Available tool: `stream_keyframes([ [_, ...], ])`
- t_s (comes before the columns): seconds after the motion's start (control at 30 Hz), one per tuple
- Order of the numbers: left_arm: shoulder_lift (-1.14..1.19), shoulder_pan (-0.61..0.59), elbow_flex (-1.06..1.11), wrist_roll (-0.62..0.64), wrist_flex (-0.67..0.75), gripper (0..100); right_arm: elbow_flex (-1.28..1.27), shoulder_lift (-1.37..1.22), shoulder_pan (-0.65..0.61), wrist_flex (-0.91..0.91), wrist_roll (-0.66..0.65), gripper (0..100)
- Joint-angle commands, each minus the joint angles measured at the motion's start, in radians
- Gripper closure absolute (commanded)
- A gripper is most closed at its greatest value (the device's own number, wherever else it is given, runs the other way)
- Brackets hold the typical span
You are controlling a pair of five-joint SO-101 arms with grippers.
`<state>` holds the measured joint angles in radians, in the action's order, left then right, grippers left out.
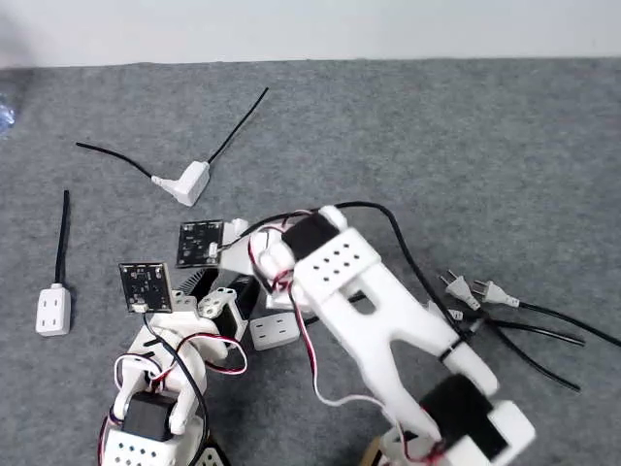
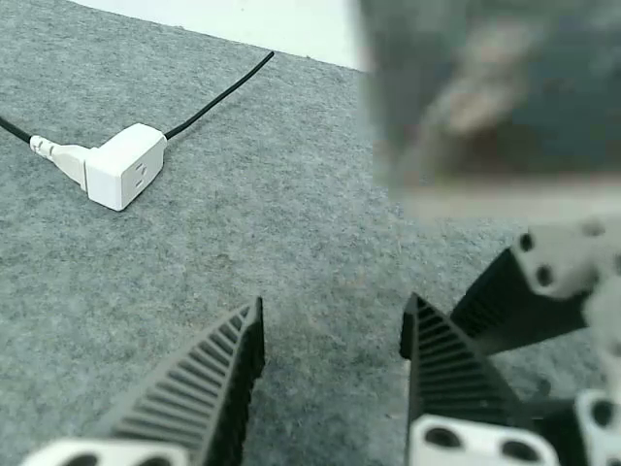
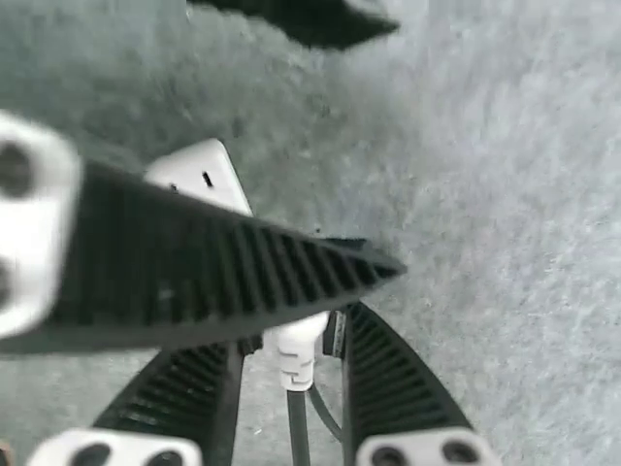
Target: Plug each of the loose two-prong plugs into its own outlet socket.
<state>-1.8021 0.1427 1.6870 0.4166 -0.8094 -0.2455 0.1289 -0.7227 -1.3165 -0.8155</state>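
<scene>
My right gripper (image 3: 295,335) is shut on a white two-prong plug (image 3: 294,357) whose cable trails back between the fingers. Just beyond it lies a white outlet socket (image 3: 197,175), seen as a white block (image 1: 275,330) under both arms in the high view. My left gripper (image 2: 335,306) stands open and empty low over the mat, right beside the right arm's wrist (image 1: 330,257). One of its black ribbed fingers (image 3: 213,277) crosses the right wrist view. Two loose plugs (image 1: 456,285) (image 1: 493,291) lie at the right with their black cables.
A second white outlet socket (image 1: 189,182) (image 2: 121,167) with a black cable lies at the back left. A third one (image 1: 53,309) sits at the far left. Grey mat (image 1: 485,146) covers the table, with open room at the back right.
</scene>
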Motion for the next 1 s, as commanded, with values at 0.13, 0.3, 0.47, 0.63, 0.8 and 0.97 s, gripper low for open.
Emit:
stream_keyframes([
  [0.13, -0.017, 0.037, -0.005, -0.012, 0.0, 78, 0.15, 0.124, -0.094, -0.125, 0.061, 99.0],
  [0.3, -0.017, 0.035, -0.005, -0.012, 0.0, 78, 0.247, 0.16, -0.107, -0.205, 0.089, 99.0],
  [0.47, -0.017, 0.035, -0.005, -0.012, -0.002, 78, 0.305, 0.2, -0.107, -0.268, 0.089, 99.0],
  [0.63, -0.017, 0.035, -0.005, -0.012, -0.002, 78, 0.33, 0.24, -0.107, -0.282, 0.094, 99.0],
  [0.8, -0.017, 0.035, -0.005, -0.012, -0.002, 78, 0.331, 0.257, -0.107, -0.28, 0.095, 99.0],
  [0.97, -0.017, 0.034, -0.005, -0.012, -0.002, 78, 0.325, 0.248, -0.105, -0.277, 0.089, 99.0],
])
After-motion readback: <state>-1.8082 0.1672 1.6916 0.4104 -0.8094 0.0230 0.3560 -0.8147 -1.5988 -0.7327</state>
